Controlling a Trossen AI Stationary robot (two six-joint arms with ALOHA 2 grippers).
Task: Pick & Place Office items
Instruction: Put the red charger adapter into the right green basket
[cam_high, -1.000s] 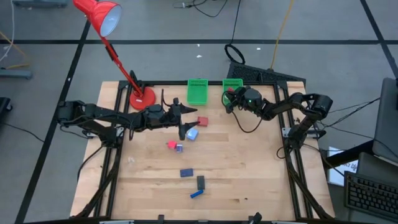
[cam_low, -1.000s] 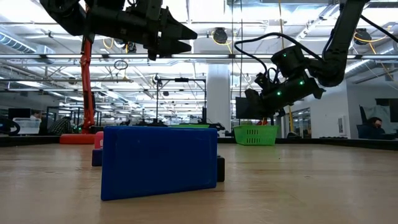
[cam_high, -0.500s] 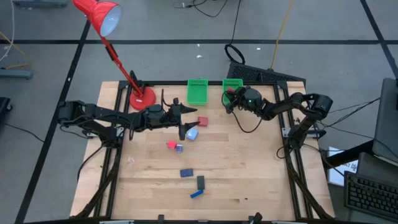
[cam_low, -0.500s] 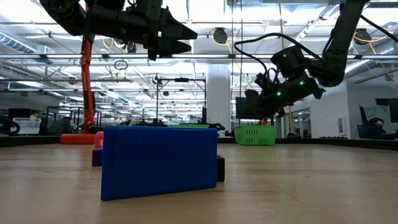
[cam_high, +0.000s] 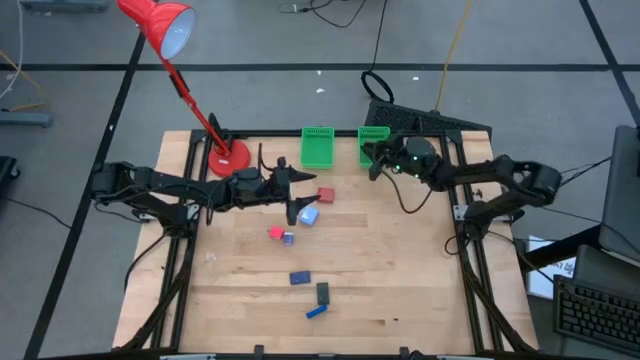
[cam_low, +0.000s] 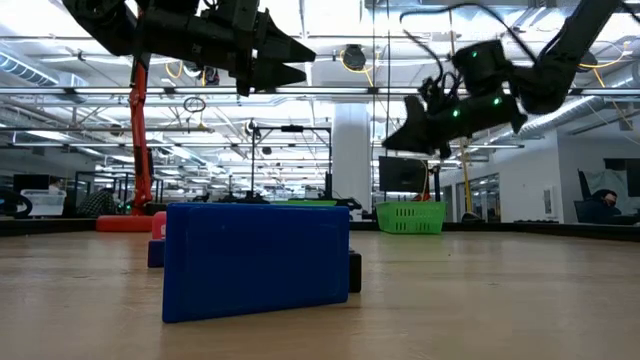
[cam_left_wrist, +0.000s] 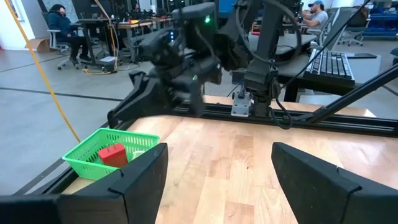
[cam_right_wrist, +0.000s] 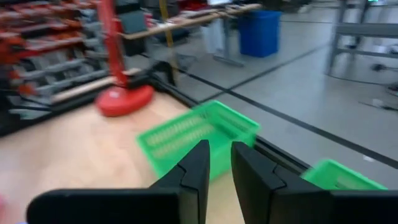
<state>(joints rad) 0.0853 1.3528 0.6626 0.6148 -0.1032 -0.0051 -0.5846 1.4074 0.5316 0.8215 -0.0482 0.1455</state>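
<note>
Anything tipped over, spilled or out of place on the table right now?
Nothing stands out. The loose office items lie scattered mid-table, both green baskets stand upright at the far edge, one with a red block inside, and the red lamp stands on its base.

Both arms are dark, near-black, built of slim jointed segments. The right arm carries small green lights glowing near its wrist and a thin black cable looping off it. The left arm ends in two broad, matte-black wedge fingers.
</note>
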